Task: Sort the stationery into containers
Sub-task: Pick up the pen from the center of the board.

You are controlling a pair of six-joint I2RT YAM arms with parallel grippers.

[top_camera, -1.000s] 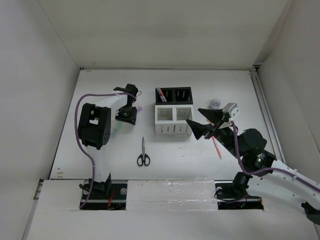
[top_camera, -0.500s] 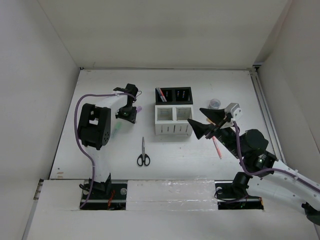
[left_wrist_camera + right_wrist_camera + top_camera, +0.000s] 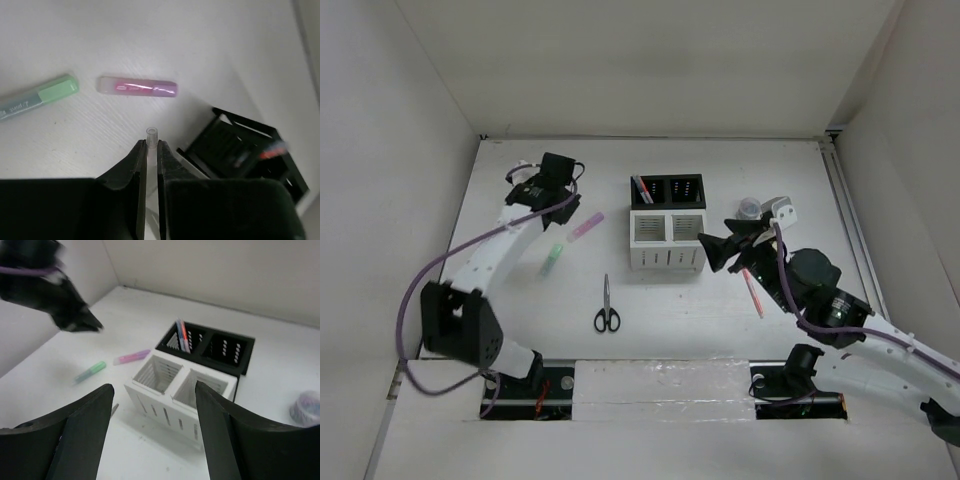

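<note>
Holding a thin pale pen (image 3: 151,133) clenched in the left hand (image 3: 151,146) over the counter's (image 3: 520,300) far left, the carry looks begun, and next it must swing right to the containers (image 3: 667,215), while the right hand (image 3: 718,240) hangs released.

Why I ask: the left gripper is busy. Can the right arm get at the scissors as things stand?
Probably yes: the right gripper hangs open and empty, with only bare table between it and the scissors; the white boxes stand aside.

The white table (image 3: 670,310) bears a pink highlighter (image 3: 586,225), green highlighter (image 3: 552,259), scissors (image 3: 606,305), red pen (image 3: 753,292), tape roll (image 3: 750,207) and the organizer boxes (image 3: 667,222).
</note>
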